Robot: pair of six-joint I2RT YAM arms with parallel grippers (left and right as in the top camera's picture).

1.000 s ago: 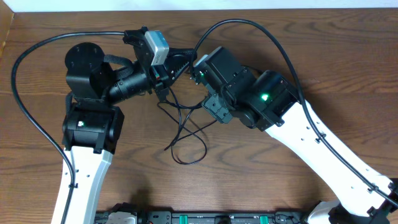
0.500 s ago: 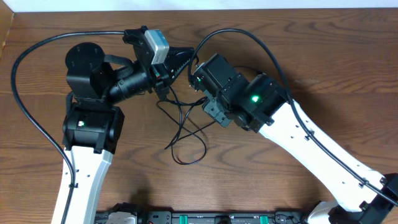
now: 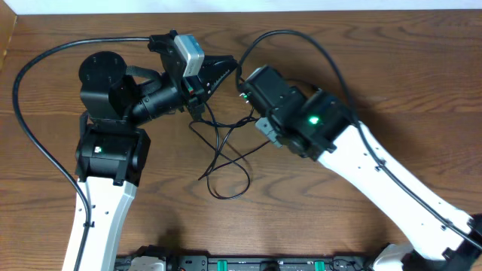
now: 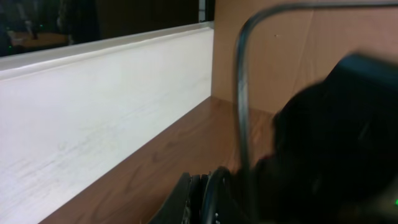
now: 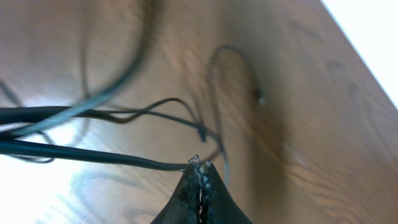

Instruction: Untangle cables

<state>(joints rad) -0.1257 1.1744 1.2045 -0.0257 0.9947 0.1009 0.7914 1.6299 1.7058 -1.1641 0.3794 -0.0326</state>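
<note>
The cables [image 3: 224,154] are thin black cords lying in a crossed loop on the wooden table between the two arms. In the right wrist view my right gripper [image 5: 199,167] is shut, with a black cable [image 5: 112,157] running in from the left and ending pinched at its fingertips. More cable loops [image 5: 186,115] and a small plug end [image 5: 258,94] lie on the wood beyond. My left gripper [image 4: 200,194] is shut and points at the right arm [image 3: 290,113]. Whether a cord sits between its fingers [image 3: 218,71] is hidden.
The left arm's thick black lead [image 3: 30,83] arcs over the table's left side, and the right arm's lead [image 3: 331,64] arcs over its wrist. A white wall edge [image 4: 93,124] runs along the back of the table.
My right gripper has gone from open to shut, closing on a black cable, and its wrist has shifted slightly right. The left arm has stayed still.
</note>
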